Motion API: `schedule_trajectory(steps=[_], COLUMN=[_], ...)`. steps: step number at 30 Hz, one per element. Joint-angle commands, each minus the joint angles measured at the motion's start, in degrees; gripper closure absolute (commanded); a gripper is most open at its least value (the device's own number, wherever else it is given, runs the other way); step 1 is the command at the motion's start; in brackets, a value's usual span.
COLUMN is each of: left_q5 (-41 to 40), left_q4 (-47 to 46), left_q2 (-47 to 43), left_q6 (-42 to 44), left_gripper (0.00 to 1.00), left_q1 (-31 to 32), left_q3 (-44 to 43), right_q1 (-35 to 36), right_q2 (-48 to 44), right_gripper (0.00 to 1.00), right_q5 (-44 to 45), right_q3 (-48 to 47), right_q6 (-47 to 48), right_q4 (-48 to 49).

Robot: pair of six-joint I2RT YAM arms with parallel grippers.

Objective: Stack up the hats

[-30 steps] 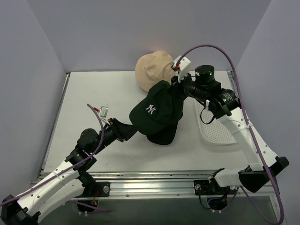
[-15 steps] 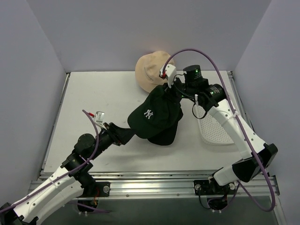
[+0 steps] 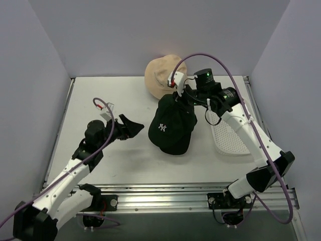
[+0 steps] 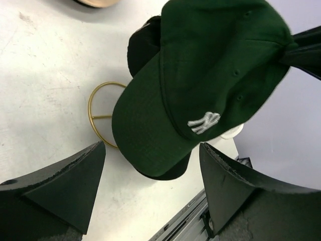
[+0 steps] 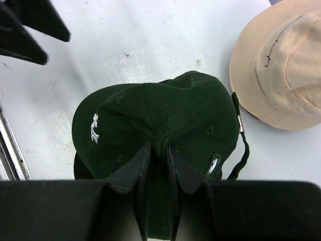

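A dark green baseball cap [image 3: 170,125] with a white embroidered logo hangs tilted over a black hat [image 3: 174,147] that lies on the table. My right gripper [image 3: 176,98] is shut on the cap's crown, pinching a fold of fabric [image 5: 158,146]. In the right wrist view the green cap [image 5: 160,115] covers most of the black hat [image 5: 78,168]. My left gripper [image 3: 134,127] stands open to the left of the cap, apart from it, with nothing between its fingers [image 4: 65,186]. A tan bucket hat [image 3: 160,74] sits at the back of the table.
A white perforated tray [image 3: 229,134] lies right of the hats, under the right arm. A gold wire ring [image 4: 99,118] rests on the table beside the black hat [image 4: 143,45]. Grey walls close in the table on three sides.
My left gripper has let go of the cap's brim, opened wide and drawn back to the left. The right gripper has brought the green cap down and leftward over the black hat.
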State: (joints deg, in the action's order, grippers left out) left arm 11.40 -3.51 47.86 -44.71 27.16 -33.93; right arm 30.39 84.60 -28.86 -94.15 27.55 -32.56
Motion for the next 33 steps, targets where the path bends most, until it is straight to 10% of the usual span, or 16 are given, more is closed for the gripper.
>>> schedule_trajectory(steps=[1,33], left_q5=[18.55,44.58], left_q4=[-13.70,-40.23], left_q2=[6.53,43.19], left_q6=[0.85,15.10], left_gripper=[0.16,0.08], left_q1=[-4.74,-9.93], left_q3=[-0.43,-8.96], right_q1=[-0.24,-0.16], right_q2=[1.97,0.39], right_gripper=[1.00,1.00], right_q5=[-3.04,-4.71], right_q3=[-3.06,-1.74], right_q6=[2.24,3.03], right_q4=[-1.90,-1.55])
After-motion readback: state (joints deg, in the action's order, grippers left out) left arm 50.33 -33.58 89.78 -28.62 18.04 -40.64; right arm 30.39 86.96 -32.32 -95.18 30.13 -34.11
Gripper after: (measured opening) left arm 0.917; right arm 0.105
